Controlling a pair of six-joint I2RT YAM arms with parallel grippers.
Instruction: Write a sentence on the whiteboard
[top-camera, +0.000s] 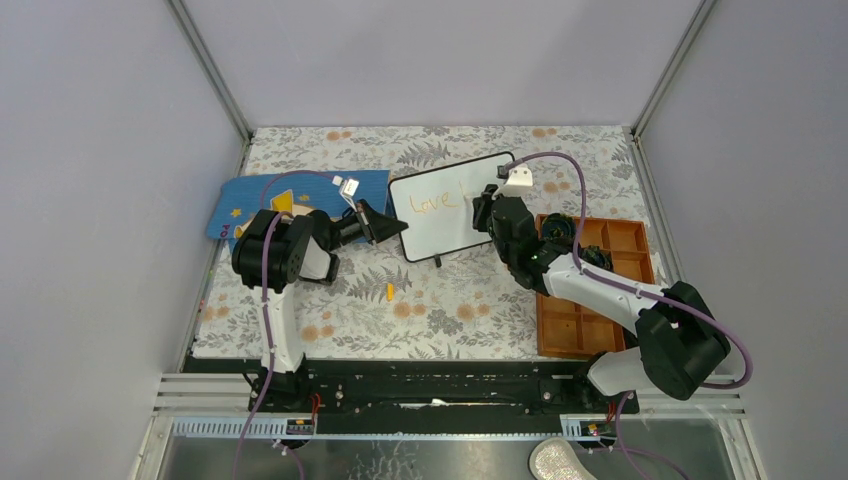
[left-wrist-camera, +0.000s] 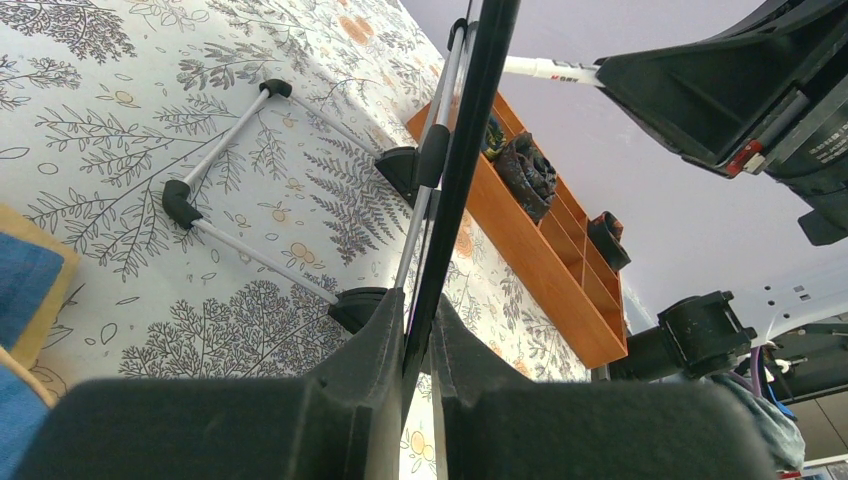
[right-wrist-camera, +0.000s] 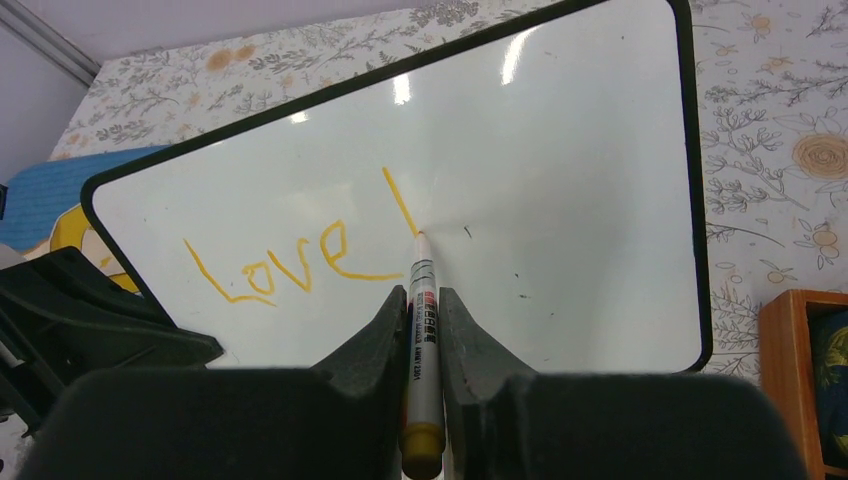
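The whiteboard (top-camera: 450, 205) stands tilted on its wire feet at the middle back of the table; it fills the right wrist view (right-wrist-camera: 560, 160). On it is orange writing (right-wrist-camera: 290, 265) reading "Love" plus one slanted stroke (right-wrist-camera: 400, 200). My left gripper (top-camera: 392, 228) is shut on the board's left edge, seen edge-on in the left wrist view (left-wrist-camera: 455, 200). My right gripper (top-camera: 487, 208) is shut on a white marker with a yellow end (right-wrist-camera: 420, 340), its tip touching the board at the bottom of the stroke.
A blue mat with yellow shapes (top-camera: 255, 200) lies at back left under the left arm. An orange compartment tray (top-camera: 590, 290) with dark items sits on the right. A small orange cap (top-camera: 389, 291) lies on the floral cloth.
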